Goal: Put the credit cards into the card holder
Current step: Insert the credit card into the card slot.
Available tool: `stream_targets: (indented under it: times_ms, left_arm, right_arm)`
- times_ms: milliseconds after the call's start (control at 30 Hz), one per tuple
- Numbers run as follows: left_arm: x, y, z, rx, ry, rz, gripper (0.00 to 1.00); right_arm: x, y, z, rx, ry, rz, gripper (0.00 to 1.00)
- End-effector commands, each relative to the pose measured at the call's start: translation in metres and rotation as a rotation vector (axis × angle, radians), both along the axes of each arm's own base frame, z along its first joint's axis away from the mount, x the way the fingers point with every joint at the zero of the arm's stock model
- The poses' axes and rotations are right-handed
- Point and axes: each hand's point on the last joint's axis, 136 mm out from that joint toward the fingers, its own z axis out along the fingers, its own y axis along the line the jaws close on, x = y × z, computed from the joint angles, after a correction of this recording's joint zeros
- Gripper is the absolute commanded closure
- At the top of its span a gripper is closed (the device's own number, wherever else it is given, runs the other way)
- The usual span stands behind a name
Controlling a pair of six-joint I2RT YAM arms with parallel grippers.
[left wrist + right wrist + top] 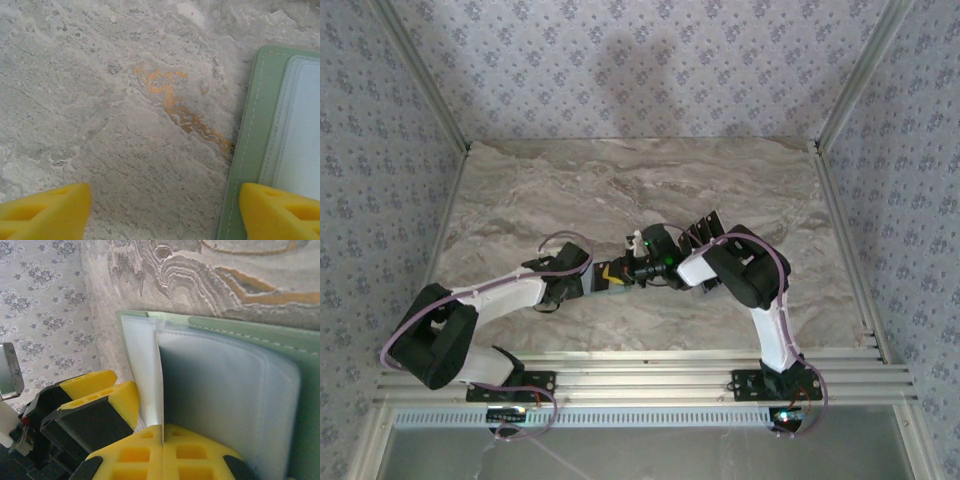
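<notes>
Locate card holder (240, 325) near the middle of the tabletop (570, 190), lying open with sage-green cover down and clear pockets facing up. From overhead can make out only part of it, between the two wrists meeting there. Record right gripper (162, 445) as pinched closed on one thin clear leaf of the card holder, the leaf standing on edge between the yellow pads. Cannot tell whether any card sits inside the pockets, plastic too milky. Record left gripper (162, 215) as spread wide, gripping nothing, over bare marble just beside the holder's stitched edge. See the fingertip at the right of the left wrist view overlapping the green border, contact or gap impossible to judge; both tips cut off by the bottom of that view. Find credit cards (702, 228) as a fanned row of black rectangles right of tabletop centre, on the far side of the right wrist, near ends covered by the arm. Cannot count them. Note holder cropped at the right in both wrist views.
</notes>
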Motion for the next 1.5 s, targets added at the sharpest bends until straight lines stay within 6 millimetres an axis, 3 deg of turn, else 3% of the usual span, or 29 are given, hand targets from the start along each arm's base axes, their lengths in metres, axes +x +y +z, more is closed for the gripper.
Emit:
stream_targets:
  times_ms: [0,400,567,633,733,1133,1400,1467]
  left_arm:
    - [-0.008,0.006,-0.004,0.029,0.023,0.003,0.22]
    - [-0.007,0.005,-0.003,0.024,0.020,0.005,0.22]
    - [-0.006,0.004,-0.001,0.021,0.014,0.005,0.22]
    - [-0.006,0.005,0.000,0.021,0.011,0.006,0.22]
    - [-0.005,0.004,0.002,0.017,0.006,0.007,0.22]
    - [0.010,0.007,0.027,-0.018,-0.055,0.026,0.22]
    - [0.017,0.004,0.021,-0.024,-0.041,0.020,0.22]
    - [0.017,0.003,0.019,-0.025,-0.035,0.017,0.22]
  right_arm:
    - [-0.014,0.000,-0.027,-0.066,0.097,0.019,1.00]
    - [-0.016,0.006,-0.028,-0.097,0.094,0.051,0.99]
    - [-0.012,-0.005,-0.016,-0.122,0.056,0.051,0.63]
    - [-0.011,-0.010,-0.010,-0.139,0.038,0.051,0.54]
    - [-0.008,-0.017,-0.001,-0.175,0.006,0.060,0.49]
    - [-0.007,-0.036,0.008,-0.399,-0.094,0.124,0.49]
    - [-0.006,-0.040,-0.004,-0.447,-0.078,0.130,0.56]
    - [0.001,-0.032,0.004,-0.431,-0.100,0.126,0.61]
